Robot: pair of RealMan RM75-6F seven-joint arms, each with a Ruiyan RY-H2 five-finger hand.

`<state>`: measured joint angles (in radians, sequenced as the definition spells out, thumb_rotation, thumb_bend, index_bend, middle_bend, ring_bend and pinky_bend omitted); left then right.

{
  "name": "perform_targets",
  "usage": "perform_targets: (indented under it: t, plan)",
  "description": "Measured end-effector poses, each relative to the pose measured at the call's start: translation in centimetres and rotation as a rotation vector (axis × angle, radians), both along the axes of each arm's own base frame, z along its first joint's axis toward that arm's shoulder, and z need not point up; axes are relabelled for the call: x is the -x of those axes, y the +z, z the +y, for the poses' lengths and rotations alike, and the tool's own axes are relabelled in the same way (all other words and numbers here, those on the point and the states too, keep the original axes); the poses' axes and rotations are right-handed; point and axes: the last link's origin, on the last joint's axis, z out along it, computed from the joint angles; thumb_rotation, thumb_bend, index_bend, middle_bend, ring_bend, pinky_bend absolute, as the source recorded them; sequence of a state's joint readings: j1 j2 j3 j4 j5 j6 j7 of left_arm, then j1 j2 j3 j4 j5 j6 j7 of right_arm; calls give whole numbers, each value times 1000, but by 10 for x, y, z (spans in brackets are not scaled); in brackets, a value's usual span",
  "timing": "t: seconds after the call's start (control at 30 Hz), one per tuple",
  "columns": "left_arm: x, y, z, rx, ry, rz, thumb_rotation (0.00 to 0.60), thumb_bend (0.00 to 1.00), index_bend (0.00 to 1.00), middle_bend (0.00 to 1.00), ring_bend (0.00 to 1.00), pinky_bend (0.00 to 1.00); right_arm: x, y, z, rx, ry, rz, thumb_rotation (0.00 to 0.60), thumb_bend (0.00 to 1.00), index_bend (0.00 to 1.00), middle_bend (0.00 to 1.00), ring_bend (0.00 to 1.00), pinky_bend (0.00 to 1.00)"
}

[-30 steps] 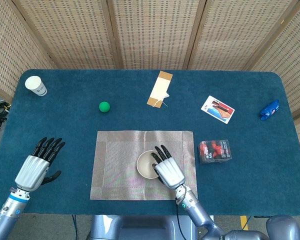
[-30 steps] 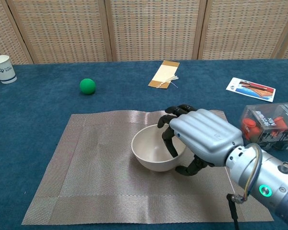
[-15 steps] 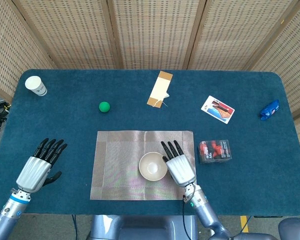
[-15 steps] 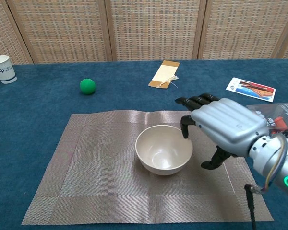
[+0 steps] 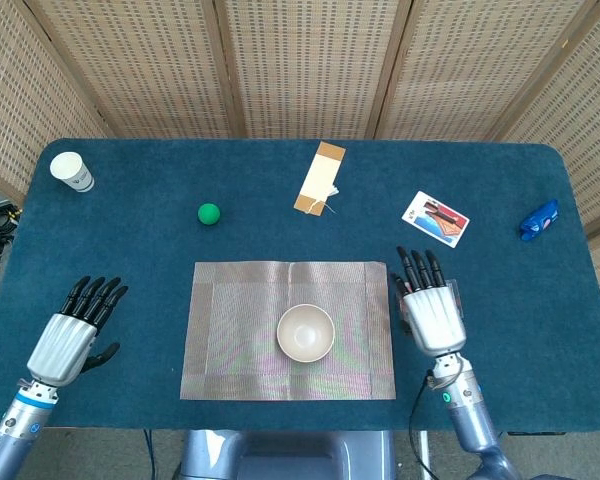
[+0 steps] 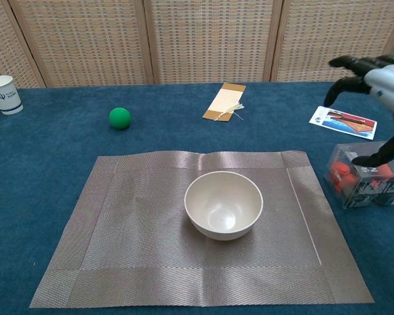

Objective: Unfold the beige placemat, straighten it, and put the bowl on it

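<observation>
Blue-carpeted table before woven wicker screens.

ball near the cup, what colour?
Green ball; clearest in the chest view.

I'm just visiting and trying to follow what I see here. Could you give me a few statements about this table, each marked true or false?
1. The bowl stands on the beige placemat. True.
2. The right hand holds the bowl. False: it is apart from it, open, above the clear box.
3. The green ball lies on the placemat. False: it lies on the blue table.
4. The left hand holds nothing. True.
5. The paper cup lies tipped over. False: it stands upright.
</observation>
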<state>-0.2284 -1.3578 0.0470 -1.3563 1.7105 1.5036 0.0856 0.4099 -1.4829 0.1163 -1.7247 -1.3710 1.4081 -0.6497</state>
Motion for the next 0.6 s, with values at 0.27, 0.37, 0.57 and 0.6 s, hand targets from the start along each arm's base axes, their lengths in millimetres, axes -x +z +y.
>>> perform_targets:
  t: [0.27, 0.37, 0.57, 0.6]
  plan:
    - [7, 8, -3, -63, 71, -35, 600, 221, 0, 0, 0, 0, 51, 40, 7, 63, -80, -136, 600, 114, 82, 0, 0, 0]
    - [10, 13, -4, -93, 97, -46, 600, 216, 0, 0, 0, 0, 77, 51, 13, 84, -114, -174, 600, 112, 80, 0, 0, 0]
    - [17, 18, -10, -120, 141, -63, 600, 212, 0, 0, 0, 0, 126, 70, 30, 114, -165, -231, 600, 112, 80, 0, 0, 0]
    - [18, 18, -10, -120, 144, -62, 600, 212, 0, 0, 0, 0, 133, 72, 33, 117, -170, -235, 600, 112, 81, 0, 0, 0]
